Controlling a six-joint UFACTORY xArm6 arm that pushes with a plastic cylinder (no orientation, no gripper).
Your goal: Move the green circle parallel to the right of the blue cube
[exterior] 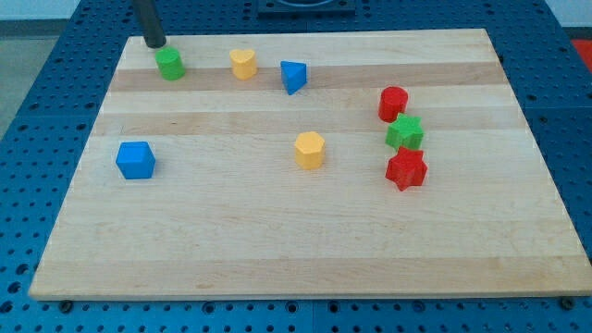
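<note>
In the camera view, my tip stood at the top left corner of the wooden board, just above and to the left of the green circle, close to it but seemingly not quite touching. The arm carried no pincer, only the straight rod, so there was nothing to spread or press together.

The blue cube lay well below, near the board's left edge. Along the top sat a yellow block and a blue triangle; a yellow hexagon-like block rested mid-board, and a red cylinder, green star and red star clustered at the right.

As I judged it, a push from this corner would drive the circle down and rightward, but an off-centre contact could let it roll aside. It could also stop short, landing above the cube instead of level with it.
</note>
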